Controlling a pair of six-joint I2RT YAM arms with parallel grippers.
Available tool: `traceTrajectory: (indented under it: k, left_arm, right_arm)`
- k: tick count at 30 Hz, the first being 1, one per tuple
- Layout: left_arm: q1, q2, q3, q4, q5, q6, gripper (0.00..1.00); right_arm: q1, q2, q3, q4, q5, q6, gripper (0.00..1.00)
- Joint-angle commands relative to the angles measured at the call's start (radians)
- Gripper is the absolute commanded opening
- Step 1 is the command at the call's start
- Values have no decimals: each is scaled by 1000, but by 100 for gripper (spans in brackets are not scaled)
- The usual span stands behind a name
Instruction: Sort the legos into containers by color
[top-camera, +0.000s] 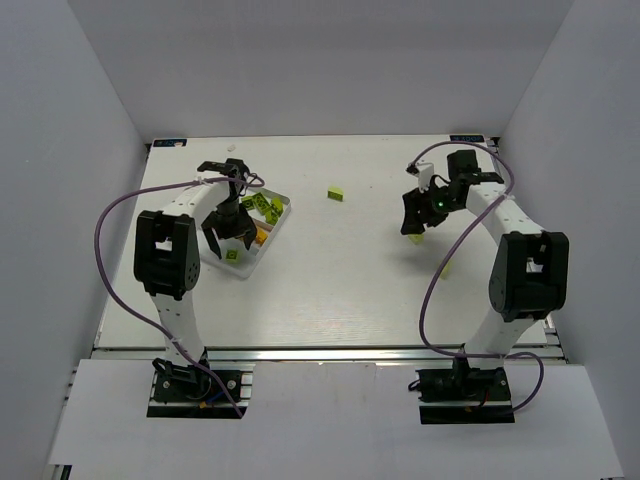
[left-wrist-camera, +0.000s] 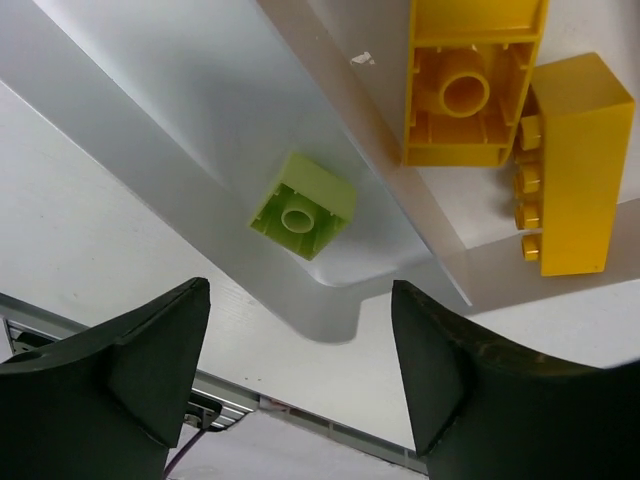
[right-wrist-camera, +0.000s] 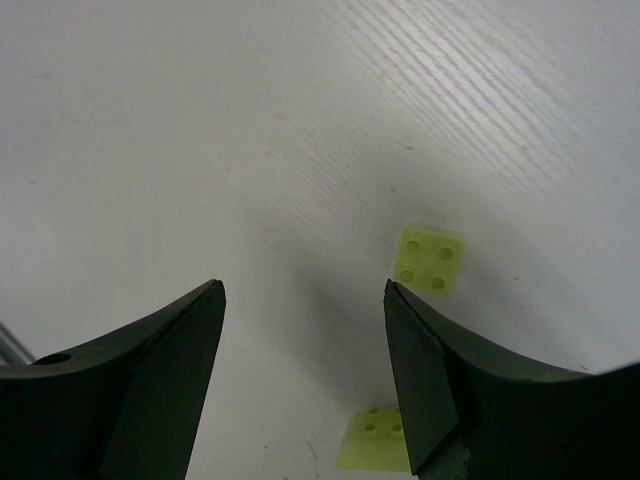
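The clear tray (top-camera: 283, 212) lies at the left. It holds several lime bricks (top-camera: 264, 203) and two yellow-orange ones (top-camera: 262, 237). My left gripper (top-camera: 230, 243) hangs open and empty over the tray's near end. In the left wrist view the gripper (left-wrist-camera: 300, 292) stands over the tray's corner (left-wrist-camera: 340, 310). There, a lime brick (left-wrist-camera: 303, 205) lies upside down, and two yellow-orange bricks (left-wrist-camera: 468, 80) (left-wrist-camera: 570, 165) lie beyond a clear wall. My right gripper (top-camera: 418, 222) (right-wrist-camera: 303, 290) is open and empty above bare table. Two lime bricks (right-wrist-camera: 430, 260) (right-wrist-camera: 375, 440) lie just right of it.
One lime brick (top-camera: 335, 194) lies alone on the white table between the arms. Another lime brick (top-camera: 445, 268) lies near the right arm. White walls close in the table at the left, right and back. A purple cable loops from each arm.
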Motion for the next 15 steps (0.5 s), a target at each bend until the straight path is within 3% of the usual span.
traceTrajectory:
  k: [1,8,11,15]
  left_arm:
    - [4,-50,1,14,24,-3,84]
    - [-5,-207,10,74,134,53,91]
    - [-5,-365,-80,200,237,66,97]
    - [-5,-542,-212,378,312,54,98]
  right_arm:
    - [23,44,60,45,190,3,71]
    - [55,167,111,53,421,-8,73]
    - [65,213,129,58,458,-20,74]
    - [71,271,165,36,482,-34,73]
